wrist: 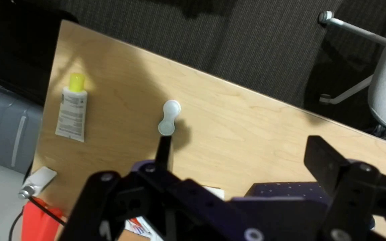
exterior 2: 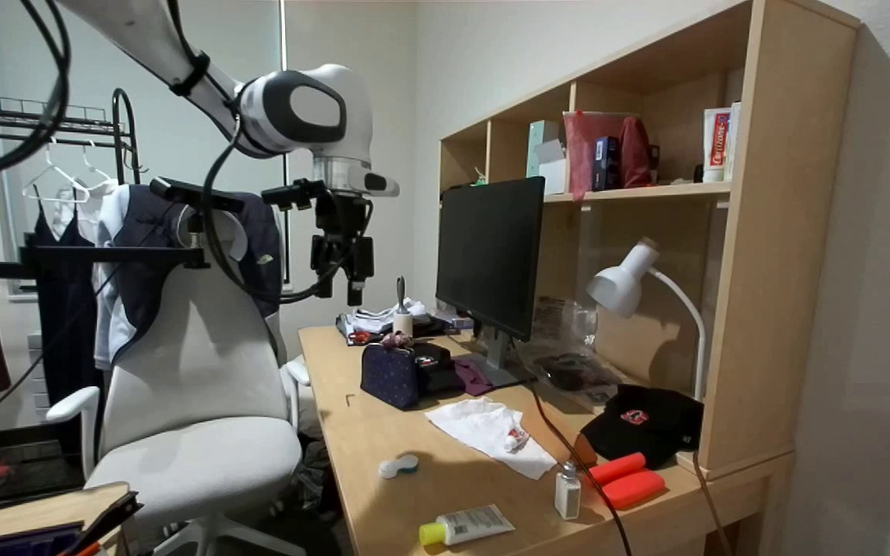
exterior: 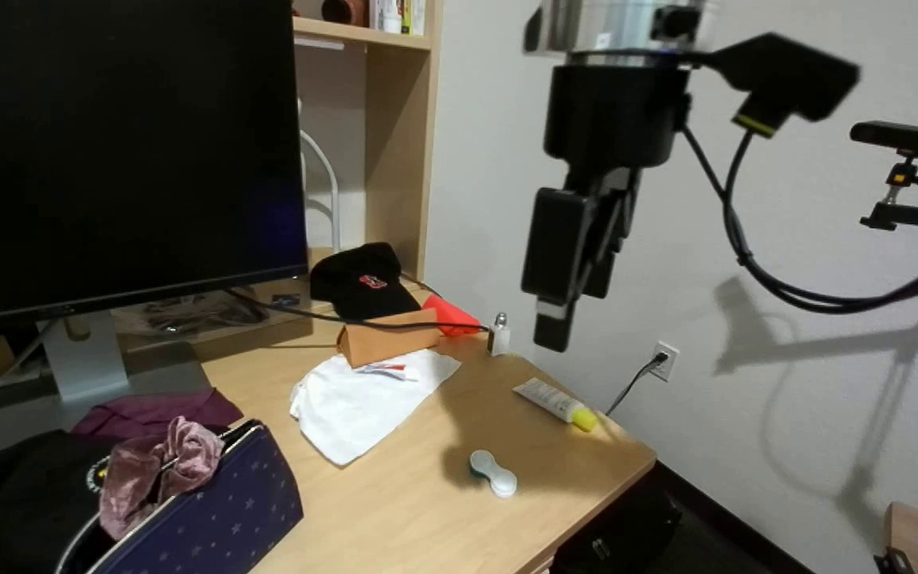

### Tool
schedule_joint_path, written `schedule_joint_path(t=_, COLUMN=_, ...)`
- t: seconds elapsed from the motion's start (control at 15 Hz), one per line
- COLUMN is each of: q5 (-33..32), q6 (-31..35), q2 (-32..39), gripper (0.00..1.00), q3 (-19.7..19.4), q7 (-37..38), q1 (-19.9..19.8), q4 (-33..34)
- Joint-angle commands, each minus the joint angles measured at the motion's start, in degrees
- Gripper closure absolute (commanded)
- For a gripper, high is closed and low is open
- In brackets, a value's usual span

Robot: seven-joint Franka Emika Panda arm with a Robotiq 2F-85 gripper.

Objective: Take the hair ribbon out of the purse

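Observation:
The hair ribbon (exterior: 194,454), a scrunched dusty pink bundle, sits in the open top of the purse and pokes out above its zip edge. It also shows small in an exterior view (exterior 2: 397,340). The purse (exterior: 224,514) is dark navy with small pale stars and stands upright on the desk; it shows in an exterior view (exterior 2: 389,377) and partly in the wrist view (wrist: 286,188), behind the gripper. My gripper (exterior: 577,307) hangs high above the desk, apart from the purse. In the wrist view my gripper (wrist: 238,147) is open and empty. The ribbon is hidden there.
A monitor (exterior: 124,151) stands behind the purse. A dark cap (exterior 2: 436,371) and purple fabric (exterior: 156,414) lie beside it. A white cloth (exterior: 363,406), lens case (exterior: 493,473), tube (exterior: 555,402), small bottle (exterior: 499,335) and orange case (exterior: 391,339) lie on the desk.

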Motion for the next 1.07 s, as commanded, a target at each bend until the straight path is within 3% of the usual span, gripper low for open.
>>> schedule_joint_path(t=0.0, q5=-3.23, q6=-0.14, q2=14.09, gripper=0.0, q3=1.54, q7=-2.39, q1=1.89, q4=12.5)
schedule_joint_path(t=0.47, q5=-4.99, q6=-1.0, q2=33.16, gripper=0.0, q3=3.19, q7=-15.17, q1=6.29, q4=31.46)
schedule_joint_path(t=0.93, q5=0.17, q6=9.33, q2=39.37, gripper=0.0, q3=3.31, q7=-14.47, q1=6.23, q4=36.35)
schedule_joint_path(t=1.0, q5=-1.95, q6=6.97, q2=38.29, gripper=0.0, q3=2.86, q7=-14.47, q1=7.1, q4=35.47)
